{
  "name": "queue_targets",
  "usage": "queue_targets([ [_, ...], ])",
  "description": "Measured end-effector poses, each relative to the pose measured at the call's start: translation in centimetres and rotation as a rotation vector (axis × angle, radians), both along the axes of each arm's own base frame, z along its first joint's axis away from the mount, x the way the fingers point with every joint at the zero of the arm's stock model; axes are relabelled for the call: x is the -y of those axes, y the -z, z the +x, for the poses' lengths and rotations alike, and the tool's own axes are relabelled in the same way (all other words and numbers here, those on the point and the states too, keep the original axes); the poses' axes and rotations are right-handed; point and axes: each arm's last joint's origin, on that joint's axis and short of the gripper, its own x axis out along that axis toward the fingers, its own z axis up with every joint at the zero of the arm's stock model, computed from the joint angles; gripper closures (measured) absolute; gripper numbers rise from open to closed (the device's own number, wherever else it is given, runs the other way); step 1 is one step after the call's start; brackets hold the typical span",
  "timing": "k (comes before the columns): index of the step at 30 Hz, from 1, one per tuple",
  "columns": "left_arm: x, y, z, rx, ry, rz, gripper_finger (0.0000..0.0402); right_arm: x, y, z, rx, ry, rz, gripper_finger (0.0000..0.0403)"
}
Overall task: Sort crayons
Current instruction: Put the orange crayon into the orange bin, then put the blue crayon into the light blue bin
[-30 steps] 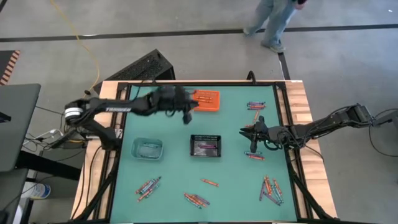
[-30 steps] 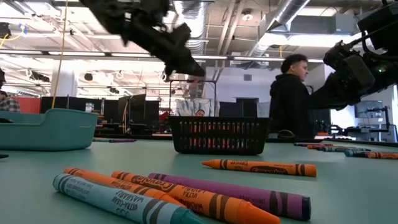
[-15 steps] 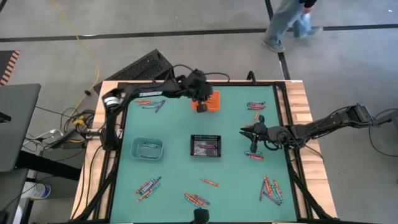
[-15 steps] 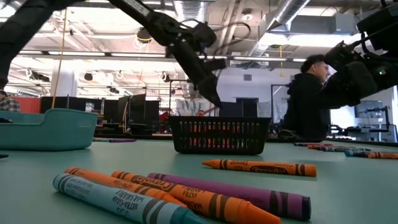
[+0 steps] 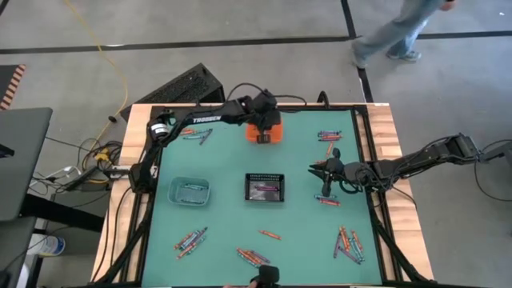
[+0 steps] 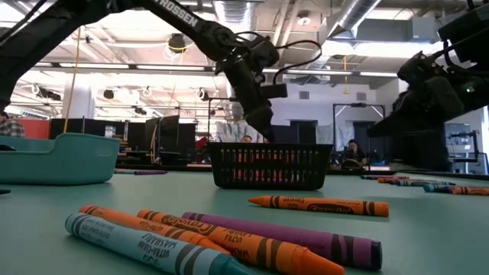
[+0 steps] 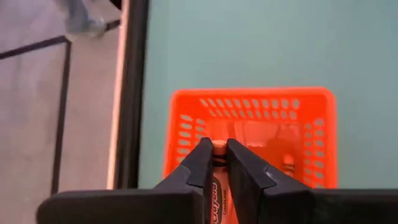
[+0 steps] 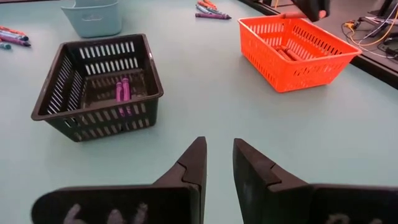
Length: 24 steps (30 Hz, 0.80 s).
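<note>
Loose crayons lie at the counter's six o'clock edge. At three o'clock, the right tool hovers slightly spread (nothing between its fingers). At twelve, the left tool pinches an orange crayon above the orange bin.

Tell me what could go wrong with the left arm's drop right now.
The left gripper hangs over the orange bin, an orange crayon between its jaws. It sits near one side of the bin, so a drop could possibly strike the rim. Its arm also reaches over crayons at the table's far left edge; a low withdrawal might scatter them.
</note>
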Motion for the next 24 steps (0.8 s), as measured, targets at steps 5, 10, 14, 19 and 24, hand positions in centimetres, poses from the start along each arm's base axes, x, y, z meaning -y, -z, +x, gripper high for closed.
queue_targets([
  [5,0.5,0.2,0.0,-0.045,-0.013,0.015,0.0323,0.0,0.0,0.0,-0.004,0.0,0.0,0.0329],
  [10,1.0,-0.7,-0.7,-0.124,-0.073,0.102,0.0295,0.0,0.0,0.0,-0.003,0.0,0.002,0.0329],
  [14,1.2,-3.8,-3.1,-0.17,-0.075,0.08,0.0289,0.0,0.1,0.0,-0.007,0.001,0.007,0.0329],
  [19,0.1,-6.6,-7.3,-0.191,-0.146,-0.109,0.0288,0.0,0.3,-0.1,-0.02,0.005,0.022,0.0329],
  [24,-1.9,-6.9,-12.0,-0.229,-0.282,-0.371,0.0288,0.0,0.2,-0.1,0.003,0.025,0.076,0.0329],
])
